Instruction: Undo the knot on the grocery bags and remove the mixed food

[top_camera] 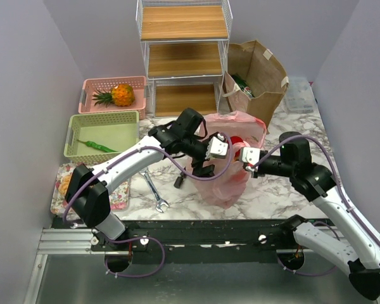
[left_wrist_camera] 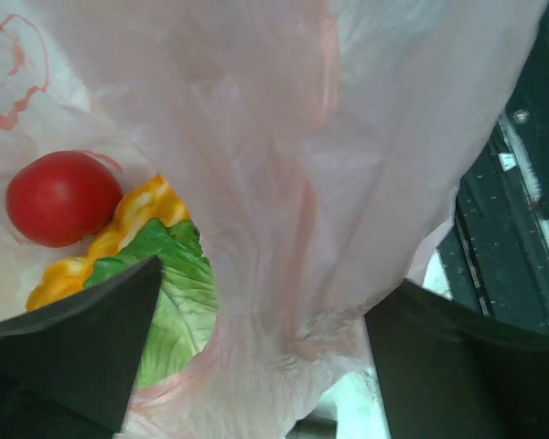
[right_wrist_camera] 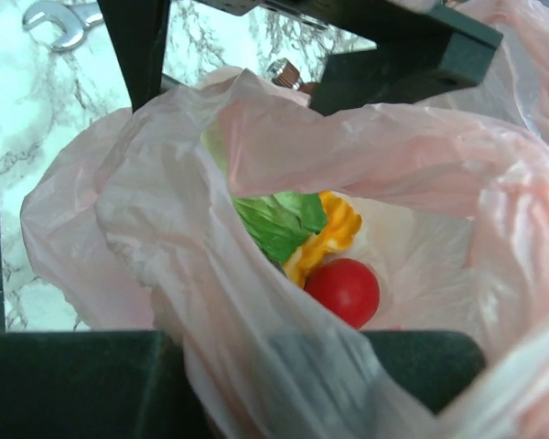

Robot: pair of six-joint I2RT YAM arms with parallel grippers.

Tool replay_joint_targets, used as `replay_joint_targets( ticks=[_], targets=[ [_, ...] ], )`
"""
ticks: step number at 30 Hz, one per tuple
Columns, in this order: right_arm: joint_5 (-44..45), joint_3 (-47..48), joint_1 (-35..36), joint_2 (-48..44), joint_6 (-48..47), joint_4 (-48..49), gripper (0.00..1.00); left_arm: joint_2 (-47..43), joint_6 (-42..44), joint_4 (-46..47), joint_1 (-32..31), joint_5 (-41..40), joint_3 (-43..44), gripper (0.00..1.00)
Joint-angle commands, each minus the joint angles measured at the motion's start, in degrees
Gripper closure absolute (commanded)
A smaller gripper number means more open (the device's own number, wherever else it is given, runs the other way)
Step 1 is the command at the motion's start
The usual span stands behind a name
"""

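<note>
Now the pink plastic bag (top_camera: 231, 168) is seen in the middle of the counter (top_camera: 275, 190), between the two arms, and its mouth is open. The left claw (left_wrist_camera: 281, 274) is spread wide. A sheet of the bag's thin film is hung between its fingers (left_wrist_camera: 73, 347), but the claw is not closed on it. The right claw (right_wrist_camera: 274, 375) is closed, and the near rim of the bag is pinched in it. Inside the bag the mixed food is found: a red round vegetable (right_wrist_camera: 346, 291), orange pieces (right_wrist_camera: 334, 229) and lettuce (right_wrist_camera: 274, 224) are laid close together, touching one another. The brown paper bag (top_camera: 256, 76) is placed upright at the far right of the counter, just beside the wire shelf (top_camera: 183, 57). A wrench (top_camera: 155, 190) is laid on the counter near the left arm.
</note>
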Motion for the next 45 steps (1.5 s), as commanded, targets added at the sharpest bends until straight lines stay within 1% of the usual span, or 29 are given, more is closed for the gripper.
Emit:
replay_joint_targets(
  ticks=[1,3,4,5,6,8,10,12,14,15,17,18,20,22,24,25,26,28,30,31,33,36,40,44,45],
  targets=[
    [6.5,1.7,0.2,0.6,0.8,-0.9,0.96,-0.7,0.2,-2.8,-1.1,4.6,4.8,0.34],
    [9.6,2.7,0.2,1.2,2.0,-2.0,0.99,-3.3,-0.4,-5.9,-0.3,4.3,4.5,0.58],
    [10.7,3.2,0.2,1.3,2.3,-2.9,0.99,-5.6,-1.5,-5.5,0.9,3.8,3.0,0.68],
    [11.7,3.4,0.2,1.2,2.3,-3.9,0.99,-8.2,-3.1,-4.0,2.3,3.5,0.6,0.87],
    [12.6,3.4,0.1,0.8,2.7,-4.5,0.99,-10.6,-4.8,-1.5,4.3,2.2,-1.7,1.0],
    [14.9,3.1,0.1,0.2,4.0,-4.9,0.99,-15.7,-6.2,2.7,7.5,-1.1,-6.3,1.0],
    [17.4,2.6,0.1,0.1,5.4,-5.0,0.99,-20.0,-7.7,8.2,9.3,-7.0,-10.2,1.0],
    [20.6,2.8,0.1,1.0,8.6,-5.4,0.99,-24.2,-8.4,15.3,10.1,-12.1,-15.0,1.0],
    [22.2,3.4,0.1,2.3,11.4,-6.6,0.99,-28.4,-6.4,23.0,9.5,-16.9,-20.8,1.0],
    [22.5,3.7,0.0,2.9,13.4,-6.7,0.99,-30.5,-4.5,27.8,8.2,-20.1,-24.1,1.0],
    [22.0,4.2,0.1,4.2,17.0,-6.5,0.99,-33.8,3.4,36.9,4.3,-27.5,-33.0,1.0],
    [21.3,4.7,0.1,4.9,18.6,-6.3,0.99,-35.3,8.9,40.5,2.4,-29.9,-37.9,1.0],
    [19.9,5.2,0.1,6.5,21.6,-5.7,0.99,-37.7,16.3,45.5,-0.6,-30.9,-45.0,1.0],
    [18.6,5.2,0.1,7.2,23.2,-4.7,0.99,-40.7,22.0,44.1,-2.3,-28.8,-48.8,0.95],
    [17.4,4.8,0.1,7.3,23.9,-4.6,0.99,-44.3,25.8,40.4,-3.4,-27.0,-50.9,0.82],
    [16.9,4.5,0.1,7.2,24.0,-4.8,0.99,-46.1,26.0,37.0,-3.6,-26.1,-50.8,0.75],
    [16.4,4.2,0.1,7.1,23.9,-5.0,0.99,-48.1,24.5,32.5,-3.7,-25.1,-49.4,0.67],
    [15.5,3.7,0.1,6.2,23.3,-5.3,0.99,-50.0,16.5,23.7,-3.7,-23.6,-43.6,0.4],
    [15.0,2.9,0.1,5.0,22.6,-4.9,0.99,-48.9,7.2,15.0,-3.5,-21.7,-35.6,0.2],
    [14.6,2.6,0.1,4.5,22.2,-4.7,0.99,-47.6,3.1,12.1,-3.5,-20.0,-31.2,0.15],
    [13.7,2.2,0.1,4.0,21.0,-4.7,0.99,-44.4,-4.7,7.5,-3.5,-16.6,-23.7,0.08],
    [12.8,2.0,0.1,3.9,19.8,-4.0,0.99,-38.0,-16.3,7.5,-3.5,-15.4,-15.3,0.04],
    [12.5,2.9,0.1,4.8,18.6,-3.8,0.99,-27.5,-24.3,6.2,-2.4,-10.7,-4.8,0.04],
    [12.5,3.4,0.1,4.9,17.9,-3.1,0.99,-19.5,-29.7,6.5,-2.6,-6.7,0.8,0.04],
    [12.7,3.5,0.1,4.8,18.1,-2.8,0.99,-18.1,-30.2,6.4,-2.5,-5.4,1.8,0.12]
  ],
)
